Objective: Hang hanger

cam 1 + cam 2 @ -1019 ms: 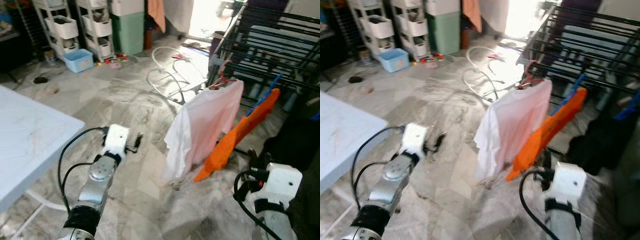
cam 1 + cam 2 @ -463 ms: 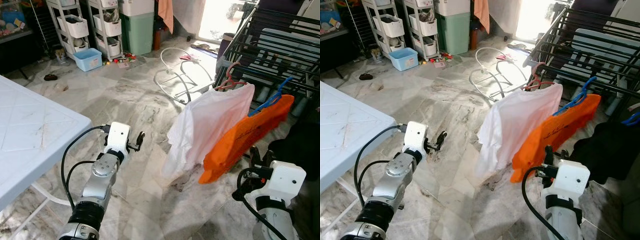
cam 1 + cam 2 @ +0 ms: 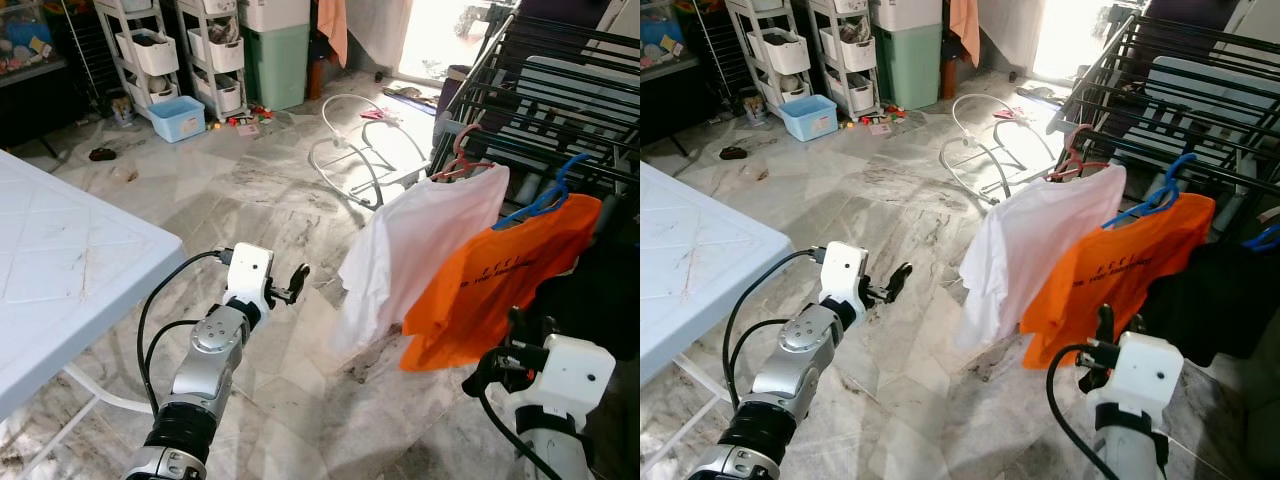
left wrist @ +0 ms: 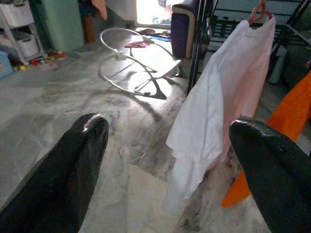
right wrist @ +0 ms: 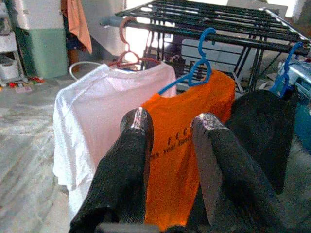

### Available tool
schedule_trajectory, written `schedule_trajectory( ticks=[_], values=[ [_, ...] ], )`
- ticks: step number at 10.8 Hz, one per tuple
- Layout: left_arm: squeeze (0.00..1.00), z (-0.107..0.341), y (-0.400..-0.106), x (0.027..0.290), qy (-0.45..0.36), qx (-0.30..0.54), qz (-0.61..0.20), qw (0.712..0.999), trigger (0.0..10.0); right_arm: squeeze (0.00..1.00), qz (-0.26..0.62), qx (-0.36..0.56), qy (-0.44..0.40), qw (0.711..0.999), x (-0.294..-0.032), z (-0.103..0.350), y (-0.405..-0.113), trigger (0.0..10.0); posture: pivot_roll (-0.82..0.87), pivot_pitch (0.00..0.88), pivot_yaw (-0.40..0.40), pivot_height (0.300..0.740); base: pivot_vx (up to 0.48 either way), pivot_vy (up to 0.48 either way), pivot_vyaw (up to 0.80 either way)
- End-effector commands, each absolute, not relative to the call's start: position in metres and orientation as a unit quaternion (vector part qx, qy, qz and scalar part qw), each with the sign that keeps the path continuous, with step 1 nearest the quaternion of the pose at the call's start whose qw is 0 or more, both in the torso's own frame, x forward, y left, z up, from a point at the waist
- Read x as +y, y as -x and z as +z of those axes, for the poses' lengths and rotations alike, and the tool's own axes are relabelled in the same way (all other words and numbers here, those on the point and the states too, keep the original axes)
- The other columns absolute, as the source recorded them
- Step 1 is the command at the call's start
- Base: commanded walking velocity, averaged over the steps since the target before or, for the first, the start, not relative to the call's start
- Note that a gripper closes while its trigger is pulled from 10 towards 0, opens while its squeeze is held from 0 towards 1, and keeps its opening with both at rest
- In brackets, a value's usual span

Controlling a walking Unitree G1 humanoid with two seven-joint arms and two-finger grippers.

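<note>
Clearly, two shirts are hung on the rack (image 3: 560, 70): a white shirt (image 3: 415, 250) on a pink hanger (image 5: 127, 46), an orange shirt (image 3: 500, 290) on a blue hanger (image 5: 197, 68) beside it. A third, black garment (image 5: 260, 126) is seen from the right wrist. The left gripper (image 4: 165, 160) is spread wide, the right gripper (image 5: 170, 141) narrow; nothing is held.

Orange shirt (image 3: 500, 290) on blue hanger (image 3: 548, 197), white shirt (image 3: 420, 250) beside, drying rack (image 3: 560, 100)

We counted three garments on the black drying rack (image 3: 560, 70) — one white shirt (image 3: 420, 240), one orange shirt (image 3: 495, 285), one dark garment (image 5: 260, 126). Hangers we could make out: one pink hanger (image 5: 127, 46), two blue hangers (image 5: 197, 65) — three in all. We also counted two shelf units (image 3: 185, 50) and one white table (image 3: 60, 270).
</note>
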State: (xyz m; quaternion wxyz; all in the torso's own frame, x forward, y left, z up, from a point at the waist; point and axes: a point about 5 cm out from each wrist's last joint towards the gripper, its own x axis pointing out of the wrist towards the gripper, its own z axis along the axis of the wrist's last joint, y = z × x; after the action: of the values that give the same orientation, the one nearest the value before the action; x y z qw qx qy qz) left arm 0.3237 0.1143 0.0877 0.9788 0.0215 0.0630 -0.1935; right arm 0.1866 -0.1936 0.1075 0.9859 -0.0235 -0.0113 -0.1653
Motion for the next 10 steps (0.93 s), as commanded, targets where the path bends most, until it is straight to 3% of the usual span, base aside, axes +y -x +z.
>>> schedule_trajectory(
  ticks=[1,8,10],
  values=[
    [0.00,0.095,-0.325,0.109,-0.021,0.051,-0.213,0.976,10.0,0.00,-0.171,-0.025,0.027,0.985,-0.195,0.114,-0.186,10.0,0.01,0.000,-0.038,0.740,0.000,0.000,0.00],
    [0.00,0.090,-0.319,0.099,-0.011,0.060,-0.245,0.968,10.0,0.00,-0.187,-0.018,0.024,0.982,-0.198,0.112,-0.180,10.0,-0.01,0.000,-0.040,0.740,0.434,0.000,0.00],
    [0.00,0.088,-0.318,0.095,-0.011,0.068,-0.255,0.964,10.0,0.00,-0.191,-0.013,0.026,0.981,-0.199,0.111,-0.178,10.0,-0.01,0.000,-0.037,0.740,0.465,0.000,-0.80]
  ],
)
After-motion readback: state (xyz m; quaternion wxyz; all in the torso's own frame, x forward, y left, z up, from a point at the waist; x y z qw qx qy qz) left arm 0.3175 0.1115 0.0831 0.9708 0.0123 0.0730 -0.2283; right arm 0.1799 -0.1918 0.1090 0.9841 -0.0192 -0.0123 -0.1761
